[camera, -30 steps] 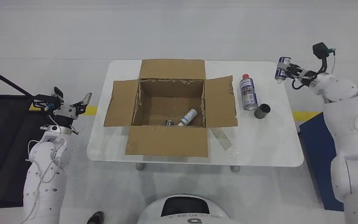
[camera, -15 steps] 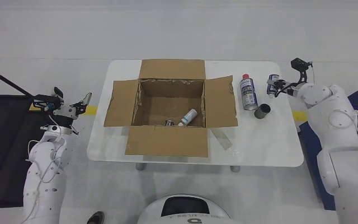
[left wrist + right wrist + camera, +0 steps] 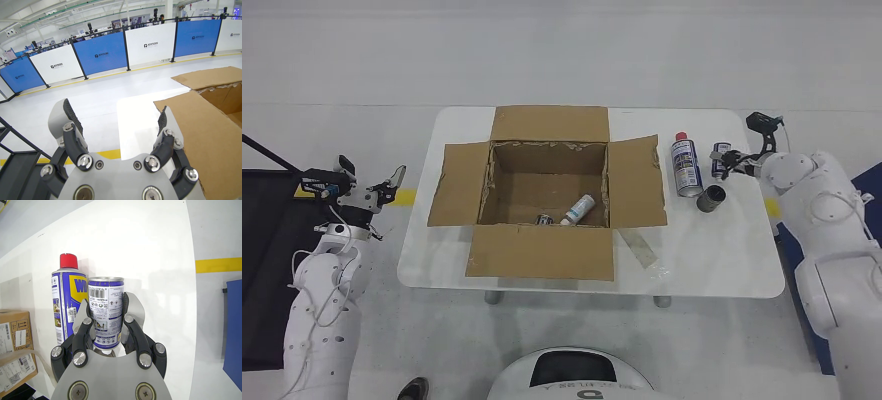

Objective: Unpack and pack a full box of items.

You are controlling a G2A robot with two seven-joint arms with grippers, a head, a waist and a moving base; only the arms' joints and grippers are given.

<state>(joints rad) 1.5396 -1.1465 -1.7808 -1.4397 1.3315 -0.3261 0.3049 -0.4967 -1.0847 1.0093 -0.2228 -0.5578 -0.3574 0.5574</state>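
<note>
At the table's right end, the right gripper pinches a small can round its middle. It holds the can parallel to and just beside the tall spray can, probably to lay it among the unpacked things near a dark tin. The left gripper hangs spread and empty off the table's left side. The open box holds a white bottle and another small item.
</note>
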